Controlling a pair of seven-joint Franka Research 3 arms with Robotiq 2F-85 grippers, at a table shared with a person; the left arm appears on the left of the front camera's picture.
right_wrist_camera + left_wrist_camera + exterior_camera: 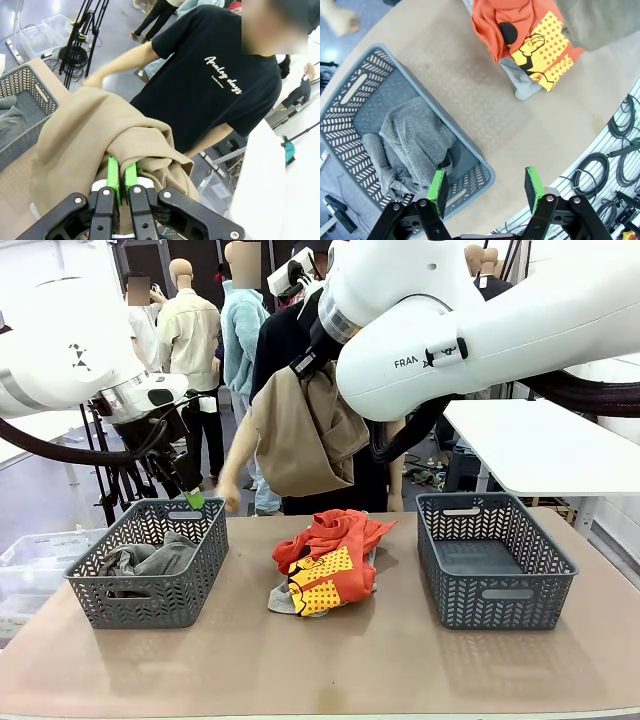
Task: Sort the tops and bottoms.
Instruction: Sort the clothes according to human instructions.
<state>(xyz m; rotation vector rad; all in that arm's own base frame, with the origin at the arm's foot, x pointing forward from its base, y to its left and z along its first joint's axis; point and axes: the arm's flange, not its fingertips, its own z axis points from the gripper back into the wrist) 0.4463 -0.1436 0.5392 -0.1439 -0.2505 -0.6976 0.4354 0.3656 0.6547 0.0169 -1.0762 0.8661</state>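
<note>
Two grey lattice baskets sit on the table (pixel 320 670): the nine o'clock basket (pixel 150 605) and the three o'clock basket (pixel 500 608). There are four garments: one dark grey garment (pixel 150 560), one khaki-tan garment (pixel 300 440) up at twelve o'clock, one orange-red garment (pixel 335 545) and one light grey garment (pixel 281 599).

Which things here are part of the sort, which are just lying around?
Job: khaki garment in right hand; dark grey garment, in left basket; orange-red garment; light grey garment under it.
Not job: person's black T-shirt; coiled cables; clear tubs.
</note>
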